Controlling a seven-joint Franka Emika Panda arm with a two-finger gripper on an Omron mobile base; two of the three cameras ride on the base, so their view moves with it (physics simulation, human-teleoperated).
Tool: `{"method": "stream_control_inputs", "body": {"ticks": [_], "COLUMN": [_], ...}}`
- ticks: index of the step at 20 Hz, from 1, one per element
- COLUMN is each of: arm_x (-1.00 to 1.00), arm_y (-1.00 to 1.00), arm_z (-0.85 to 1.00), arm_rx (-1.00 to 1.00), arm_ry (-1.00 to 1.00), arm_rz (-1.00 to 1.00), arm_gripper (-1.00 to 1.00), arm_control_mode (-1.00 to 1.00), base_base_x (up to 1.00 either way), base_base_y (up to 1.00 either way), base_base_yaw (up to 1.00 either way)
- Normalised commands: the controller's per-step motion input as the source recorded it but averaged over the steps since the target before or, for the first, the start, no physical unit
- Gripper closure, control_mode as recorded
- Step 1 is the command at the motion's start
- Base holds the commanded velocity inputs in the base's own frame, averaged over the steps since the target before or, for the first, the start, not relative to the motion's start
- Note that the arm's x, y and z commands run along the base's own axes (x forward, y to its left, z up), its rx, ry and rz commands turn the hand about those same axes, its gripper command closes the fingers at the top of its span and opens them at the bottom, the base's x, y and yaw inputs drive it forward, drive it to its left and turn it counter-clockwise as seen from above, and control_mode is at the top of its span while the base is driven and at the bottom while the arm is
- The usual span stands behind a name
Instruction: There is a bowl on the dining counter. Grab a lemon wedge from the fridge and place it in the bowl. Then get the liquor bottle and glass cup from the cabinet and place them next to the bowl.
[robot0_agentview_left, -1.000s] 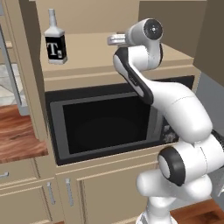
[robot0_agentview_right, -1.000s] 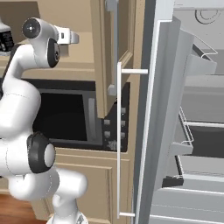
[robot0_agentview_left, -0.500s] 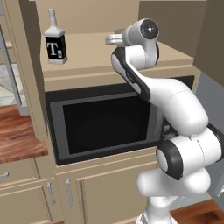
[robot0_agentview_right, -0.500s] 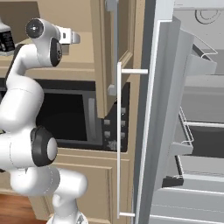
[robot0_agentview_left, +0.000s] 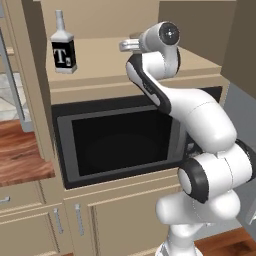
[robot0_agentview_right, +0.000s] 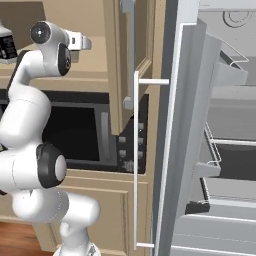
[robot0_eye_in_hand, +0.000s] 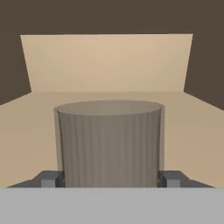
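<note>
Ribbed grey glass cup (robot0_eye_in_hand: 109, 144) is framed between the pincer (robot0_eye_in_hand: 111, 178) tips on the cabinet's beige shelf (robot0_eye_in_hand: 26, 144).
Fingertips (robot0_eye_in_hand: 49, 178) are seen flanking it closely; actual grip cannot be told. Liquor bottle (robot0_agentview_left: 64, 47) is stood well left on the same shelf.

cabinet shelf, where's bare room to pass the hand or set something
Bare beige shelf lies between the liquor bottle at the left and the gripper. More bare shelf runs behind the glass cup to the back wall. It is crowded at the cup, with a fingertip on each side.
</note>
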Motion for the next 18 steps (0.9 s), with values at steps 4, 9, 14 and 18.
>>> {"method": "stream_control_inputs", "body": {"ticks": [4,9,14,18], "arm_x": [0.0,-0.41,-0.97,-1.0], "arm_y": [0.0,-0.01,-0.01,-0.01], "arm_z": [0.0,0.0,0.0,0.07], "arm_rx": [0.0,0.0,0.01,0.04], "arm_ry": [0.02,-0.05,-0.16,-0.21], "arm_rz": [0.0,0.03,0.12,0.17], "arm_gripper": [1.0,1.0,1.0,1.0], "arm_control_mode": [-1.0,-1.0,-1.0,-1.0], "base_base_x": [0.0,0.0,0.0,0.0], "base_base_y": [0.0,0.0,0.0,0.0], "base_base_yaw": [0.0,0.0,0.0,0.0]}}
